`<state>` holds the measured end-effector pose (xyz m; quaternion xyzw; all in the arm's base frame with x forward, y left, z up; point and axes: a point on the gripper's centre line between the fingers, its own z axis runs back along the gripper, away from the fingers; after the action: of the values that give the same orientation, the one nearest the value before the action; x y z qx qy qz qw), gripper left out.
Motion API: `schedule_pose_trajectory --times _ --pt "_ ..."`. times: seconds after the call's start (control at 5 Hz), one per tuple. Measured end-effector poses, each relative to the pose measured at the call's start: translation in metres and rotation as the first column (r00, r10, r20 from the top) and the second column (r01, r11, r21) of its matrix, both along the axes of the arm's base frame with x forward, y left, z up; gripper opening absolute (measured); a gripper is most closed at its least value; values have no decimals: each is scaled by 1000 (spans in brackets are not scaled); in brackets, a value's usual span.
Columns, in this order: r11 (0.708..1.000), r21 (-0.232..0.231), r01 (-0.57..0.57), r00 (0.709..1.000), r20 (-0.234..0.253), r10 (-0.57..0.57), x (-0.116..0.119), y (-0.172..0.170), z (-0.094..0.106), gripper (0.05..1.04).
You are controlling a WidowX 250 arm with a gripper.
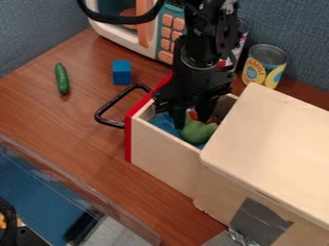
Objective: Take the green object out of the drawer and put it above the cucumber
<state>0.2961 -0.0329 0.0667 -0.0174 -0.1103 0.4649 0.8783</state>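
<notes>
Gripper point(191, 119) hangs w/ tips down inside the open drawer point(164, 155). Jaws part-way open, tips apart, green obj. point(198, 131) btwn and just below them; can't tell if either side touches it. Green obj. lies in drawer nr the box point(273, 144) end, on/against blue stuff point(166, 123), w/ a red bit point(193, 115) beside it. Drawer sticks out of box; red front, black handle point(110, 111) facing the L part of tabletop point(77, 125). Cucumber point(61, 78) on tabletop toward back L, well apart from drawer, long side running back-to-front. Blue block point(121, 72) btwn cucumber and drawer, nr microwave point(139, 39) at back edge. Can point(264, 66) stands upright at back edge, behind the box. Gray tape point(260, 222) on box side.
</notes>
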Motion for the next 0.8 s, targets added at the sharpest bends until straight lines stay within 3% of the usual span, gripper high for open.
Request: schedule_pose_trajectory --times 0.4,0.8 --pt "999 -34 32 999 18 -31 -4 -2 15 148" --pt "992 -85 97 992 86 -90 -14 -10 51 67"
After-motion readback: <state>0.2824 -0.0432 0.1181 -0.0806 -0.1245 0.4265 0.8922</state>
